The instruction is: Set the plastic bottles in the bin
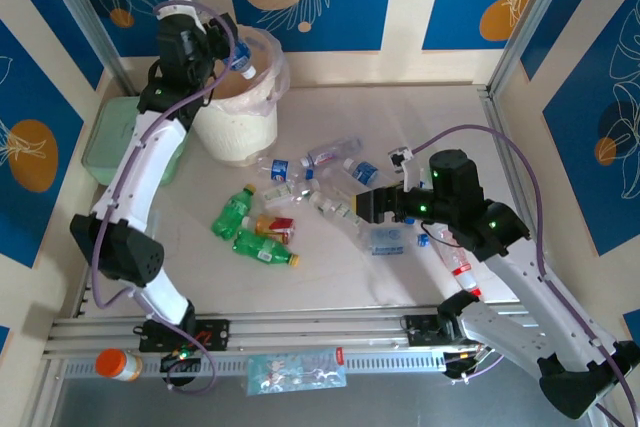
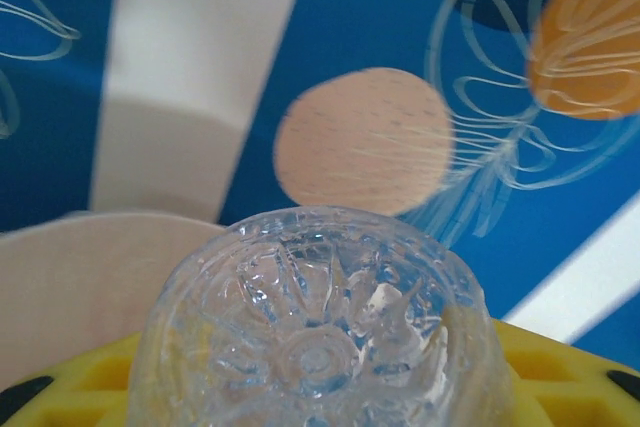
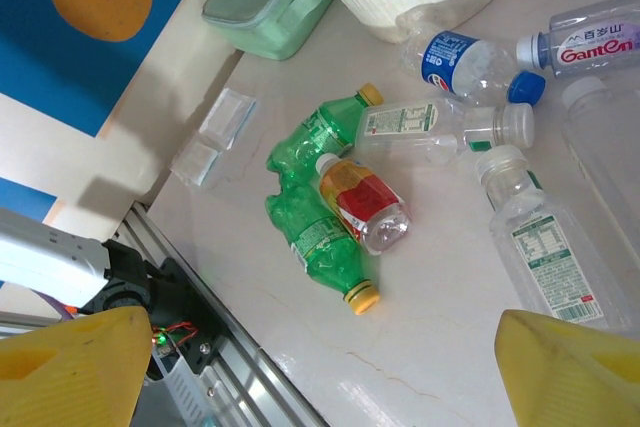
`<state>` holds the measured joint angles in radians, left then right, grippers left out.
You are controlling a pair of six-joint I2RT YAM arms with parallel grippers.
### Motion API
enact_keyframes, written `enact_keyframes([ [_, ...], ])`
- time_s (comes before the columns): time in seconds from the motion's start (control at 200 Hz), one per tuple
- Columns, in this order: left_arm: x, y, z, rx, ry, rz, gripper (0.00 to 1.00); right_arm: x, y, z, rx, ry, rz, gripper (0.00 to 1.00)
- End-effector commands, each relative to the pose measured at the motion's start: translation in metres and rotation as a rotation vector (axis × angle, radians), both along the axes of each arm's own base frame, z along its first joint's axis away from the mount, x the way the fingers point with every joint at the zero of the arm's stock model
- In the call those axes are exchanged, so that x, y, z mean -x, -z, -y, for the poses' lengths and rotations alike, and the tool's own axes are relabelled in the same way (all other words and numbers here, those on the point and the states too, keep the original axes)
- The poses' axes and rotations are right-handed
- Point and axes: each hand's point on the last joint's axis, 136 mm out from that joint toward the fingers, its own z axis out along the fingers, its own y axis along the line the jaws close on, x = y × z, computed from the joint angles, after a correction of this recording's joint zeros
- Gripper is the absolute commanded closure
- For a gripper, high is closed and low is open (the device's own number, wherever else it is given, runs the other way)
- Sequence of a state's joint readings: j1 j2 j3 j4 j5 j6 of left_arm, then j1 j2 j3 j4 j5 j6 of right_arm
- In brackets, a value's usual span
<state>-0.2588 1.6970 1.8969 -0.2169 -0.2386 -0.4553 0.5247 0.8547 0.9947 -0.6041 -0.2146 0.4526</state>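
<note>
**Top external view: one bottle hanging over the bin, the rest lying on the table**

Top external view, from the left edge: a pale-green lidded box point(image 1: 105, 142) is sitting beside the bin point(image 1: 238, 117) in the upper left. Above the bin's rim, the left gripper point(image 1: 232, 52) is clenching a clear bottle point(image 1: 245, 59), which is tilting neck-down towards the opening. The left wrist view is looking at this bottle's ribbed base point(image 2: 320, 347), which is sitting between the yellow fingers point(image 2: 560, 367).

Mid-frame, two green bottles point(image 1: 232, 212) are lying on the table point(image 1: 330, 287), touching a small red-labelled bottle point(image 1: 276, 228). Several loose clear bottles point(image 1: 333, 154) are lying just right of the bin.

Further right, the right gripper point(image 1: 375, 205) is hovering over the table with its jaws released. Its yellow fingers point(image 3: 70, 367) are standing wide apart in the right wrist view. A red-capped bottle point(image 1: 460, 269) is lying right of it.
</note>
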Motion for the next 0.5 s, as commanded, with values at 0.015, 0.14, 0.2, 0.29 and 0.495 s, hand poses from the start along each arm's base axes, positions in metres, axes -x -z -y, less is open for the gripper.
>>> enact_keyframes([
  [0.015, -0.012, 0.005, -0.04, -0.08, -0.233, -0.073, 0.68, 0.003, -0.007, -0.002, 0.0, -0.028, -0.01, 0.11],
  [0.14, -0.026, 0.034, -0.046, -0.123, -0.291, -0.172, 0.67, -0.001, -0.007, -0.003, 0.015, -0.024, -0.007, 0.11],
  [0.2, -0.033, 0.052, -0.047, -0.147, -0.307, -0.226, 0.66, -0.003, -0.008, -0.003, 0.021, -0.025, -0.003, 0.11],
  [0.29, -0.043, 0.082, -0.045, -0.187, -0.307, -0.309, 0.66, -0.007, -0.009, -0.005, 0.024, -0.025, -0.003, 0.11],
  [0.495, -0.062, 0.137, -0.032, -0.215, -0.25, -0.429, 0.61, -0.013, -0.005, -0.013, 0.016, -0.042, -0.031, 0.11],
])
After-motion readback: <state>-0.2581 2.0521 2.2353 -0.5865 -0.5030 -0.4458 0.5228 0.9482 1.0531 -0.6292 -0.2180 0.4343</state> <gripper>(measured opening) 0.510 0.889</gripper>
